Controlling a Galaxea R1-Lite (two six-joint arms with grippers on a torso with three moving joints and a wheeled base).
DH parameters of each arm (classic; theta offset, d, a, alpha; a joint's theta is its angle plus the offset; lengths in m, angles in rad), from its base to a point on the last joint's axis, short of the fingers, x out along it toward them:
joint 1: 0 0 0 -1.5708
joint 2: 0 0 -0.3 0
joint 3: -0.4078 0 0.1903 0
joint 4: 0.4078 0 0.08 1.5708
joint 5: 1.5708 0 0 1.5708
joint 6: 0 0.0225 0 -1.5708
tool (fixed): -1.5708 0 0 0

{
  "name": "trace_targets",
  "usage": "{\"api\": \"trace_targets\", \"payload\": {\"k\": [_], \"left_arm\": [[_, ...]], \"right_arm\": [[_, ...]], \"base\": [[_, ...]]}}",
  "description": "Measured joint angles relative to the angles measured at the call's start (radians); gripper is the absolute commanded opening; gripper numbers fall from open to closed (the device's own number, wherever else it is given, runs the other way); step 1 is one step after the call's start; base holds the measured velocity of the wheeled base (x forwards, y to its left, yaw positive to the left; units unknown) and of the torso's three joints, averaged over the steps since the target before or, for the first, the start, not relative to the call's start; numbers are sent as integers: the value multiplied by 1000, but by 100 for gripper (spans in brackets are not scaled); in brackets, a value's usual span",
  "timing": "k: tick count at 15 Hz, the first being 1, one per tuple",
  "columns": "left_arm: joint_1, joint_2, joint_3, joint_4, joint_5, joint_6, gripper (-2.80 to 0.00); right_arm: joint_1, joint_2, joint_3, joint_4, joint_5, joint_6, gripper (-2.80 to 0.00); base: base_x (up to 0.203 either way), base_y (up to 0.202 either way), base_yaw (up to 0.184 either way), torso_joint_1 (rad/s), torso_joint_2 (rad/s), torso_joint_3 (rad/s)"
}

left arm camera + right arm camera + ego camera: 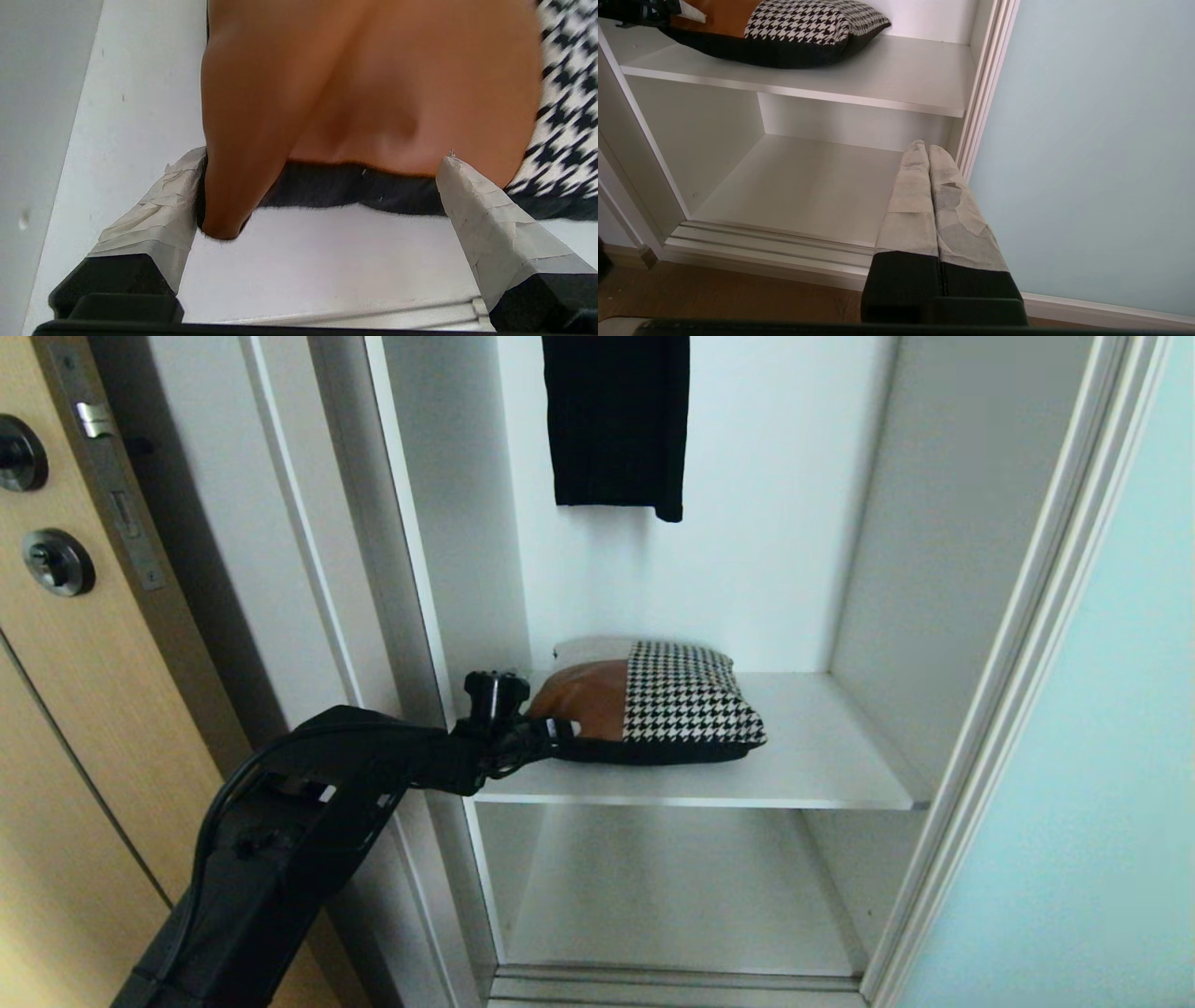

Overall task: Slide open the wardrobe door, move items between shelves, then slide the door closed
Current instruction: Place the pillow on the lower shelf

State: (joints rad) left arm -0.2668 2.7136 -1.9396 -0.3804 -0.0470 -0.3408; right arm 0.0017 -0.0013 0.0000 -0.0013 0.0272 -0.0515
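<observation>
Cushion (653, 705): tan leather and houndstooth front over a black back, lying on the upper shelf (822, 756) at centre of the head view; its left corner is hidden behind the gripper.

Left gripper (551, 733): at the cushion's left edge, centre-left of the frame. In its wrist view the taped fingers (486, 214) stand wide apart, one at each side of the tan end, the left one touching the cushion's corner; not clamped.

Lower shelf (681, 905): bare white board, its front cut by the track at bottom.

Room wall: pale blue surface at the right edge, cut off by the frame.

Right gripper (928, 151): low before the lower shelf, fingers pressed together, holding nothing; outside the head view.

Black garment (616, 425): hanging at top centre, its upper part cut off.

Wood door (75, 663): left edge, partly seen.
</observation>
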Motion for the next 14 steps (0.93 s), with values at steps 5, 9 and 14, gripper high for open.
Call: {"api": "trace_targets", "payload": {"k": [5,9,14], "left_arm": [[0,3,0,-22,0,2,-280],[0,6,1,-20,-3,3,-280],[-35,-21,70,-7,-22,-8,-280]], "right_arm": [[0,0,0,0,0,0,-280],[0,0,0,0,0,0,-280],[0,0,0,0,0,0,-280]], "base": [[0,0,0,0,0,0],[0,0,0,0,0,0],[0,0,0,0,0,0]]}}
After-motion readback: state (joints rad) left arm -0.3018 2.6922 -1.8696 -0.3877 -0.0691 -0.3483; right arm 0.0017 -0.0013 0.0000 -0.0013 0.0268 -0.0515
